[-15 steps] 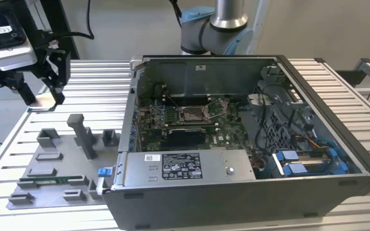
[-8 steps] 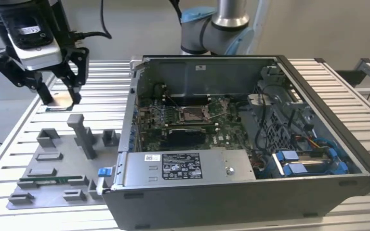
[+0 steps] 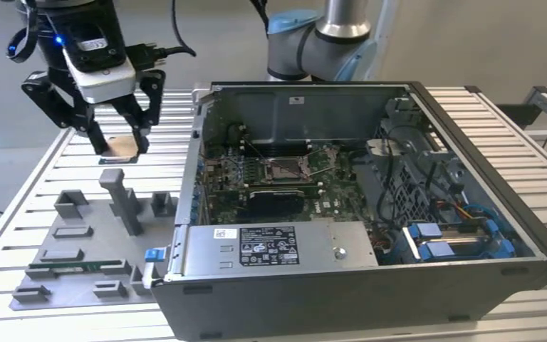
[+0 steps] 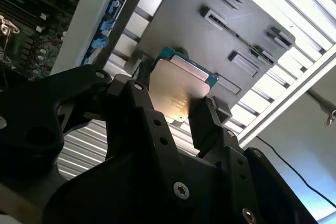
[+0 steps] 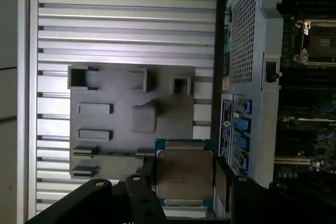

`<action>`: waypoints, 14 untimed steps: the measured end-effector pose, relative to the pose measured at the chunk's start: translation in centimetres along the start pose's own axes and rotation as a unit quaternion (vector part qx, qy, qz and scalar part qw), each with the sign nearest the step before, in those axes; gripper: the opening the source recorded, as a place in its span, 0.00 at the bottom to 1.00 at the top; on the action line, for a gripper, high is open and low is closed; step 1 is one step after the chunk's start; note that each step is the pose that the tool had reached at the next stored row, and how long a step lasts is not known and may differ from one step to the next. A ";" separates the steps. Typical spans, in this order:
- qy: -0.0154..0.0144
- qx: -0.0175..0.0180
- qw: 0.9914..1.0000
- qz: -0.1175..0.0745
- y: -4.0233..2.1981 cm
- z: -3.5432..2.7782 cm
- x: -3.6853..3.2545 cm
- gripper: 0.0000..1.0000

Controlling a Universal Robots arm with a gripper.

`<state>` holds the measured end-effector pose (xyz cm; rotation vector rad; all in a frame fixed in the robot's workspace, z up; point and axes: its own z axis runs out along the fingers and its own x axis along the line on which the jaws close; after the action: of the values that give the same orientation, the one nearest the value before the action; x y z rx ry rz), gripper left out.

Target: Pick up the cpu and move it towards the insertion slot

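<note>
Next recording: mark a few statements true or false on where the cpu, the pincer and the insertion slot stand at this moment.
1. The pincer is shut on the cpu. True.
2. The cpu sits in the insertion slot. False: it is held in the air outside the computer case, on the exterior view's left.
3. A green memory stick lies on the grey fixture plate. True.
4. The computer case is closed. False: its side is open and the motherboard shows.

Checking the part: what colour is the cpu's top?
Silver-grey cpu, teal rim; clearest in the first wrist view.
</note>
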<state>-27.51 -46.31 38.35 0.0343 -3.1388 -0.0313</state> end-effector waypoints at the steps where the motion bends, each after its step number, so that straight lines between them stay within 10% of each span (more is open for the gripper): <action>1: 0.000 0.000 1.000 0.000 -0.01 -0.01 -0.46 0.00; 14: 0.000 0.000 1.000 0.000 -0.12 0.03 -5.47 0.00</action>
<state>-22.04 -46.31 38.31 0.0345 -3.1387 -0.0313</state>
